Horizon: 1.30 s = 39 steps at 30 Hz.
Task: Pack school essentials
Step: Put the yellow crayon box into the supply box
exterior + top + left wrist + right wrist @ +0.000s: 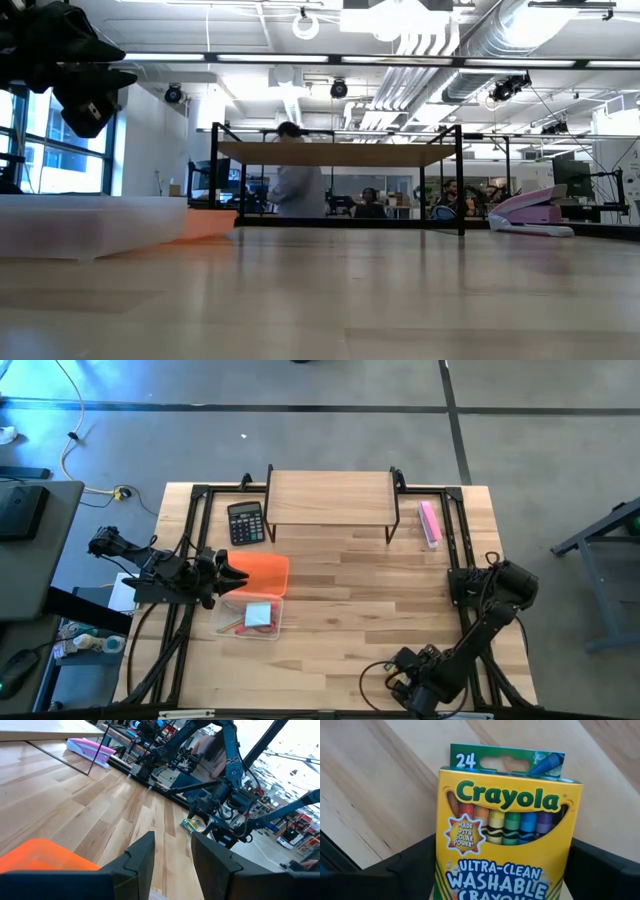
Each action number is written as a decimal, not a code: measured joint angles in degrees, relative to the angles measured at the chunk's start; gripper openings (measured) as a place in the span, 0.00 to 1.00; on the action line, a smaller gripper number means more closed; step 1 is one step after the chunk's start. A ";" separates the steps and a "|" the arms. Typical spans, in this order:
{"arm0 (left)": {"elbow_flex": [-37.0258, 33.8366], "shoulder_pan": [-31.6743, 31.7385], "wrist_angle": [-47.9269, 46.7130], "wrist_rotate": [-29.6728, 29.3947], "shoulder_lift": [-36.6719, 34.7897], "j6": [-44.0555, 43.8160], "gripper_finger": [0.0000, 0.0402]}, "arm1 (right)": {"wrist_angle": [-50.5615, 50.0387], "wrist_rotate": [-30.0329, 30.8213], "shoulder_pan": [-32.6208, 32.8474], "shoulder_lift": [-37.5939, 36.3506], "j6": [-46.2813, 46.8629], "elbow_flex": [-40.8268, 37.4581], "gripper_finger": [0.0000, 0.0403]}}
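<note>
Crayon box (507, 827): yellow-green Crayola pack, label up, lying directly between the right gripper's (505, 870) jaws; dark fingers (412, 865) flank both long sides; flat on the wood at the table's near edge.
Right gripper jaws: spread wide about the box; firm grasp or mere straddle cannot be told.
Right gripper position: low over the near edge of the table (400, 575), well apart from the container.
Clear container (250, 617): shallow transparent tray just below and ahead of the left gripper's (232, 574) jaws; holds a light blue notepad (258, 614) and thin red or orange items too small to name.
Orange lid (265, 570): flat sheet just beside the container, partly beneath the left jaws; seen close under the fingers (141, 857) in the left wrist view.
Left gripper jaws: parted about a quarter, nothing between them; hovering near the container and lid.
Black calculator (245, 522): beyond the left jaws, beside the wooden riser (330, 500); not part of the packing.
Pink stapler-like block (430, 523): far side, past the riser, well apart from both jaws.
Progress, judged: part done; some stationery already in the container.
Outstanding, judged: crayon box yet to be carried across and placed inside; lid presumably to follow; scissors, pen and eraser not separately identifiable.
</note>
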 joint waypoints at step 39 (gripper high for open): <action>0.00 0.01 -0.01 0.02 0.00 0.01 0.29 | 9.61 9.65 -30.19 0.23 -41.98 17.11 0.82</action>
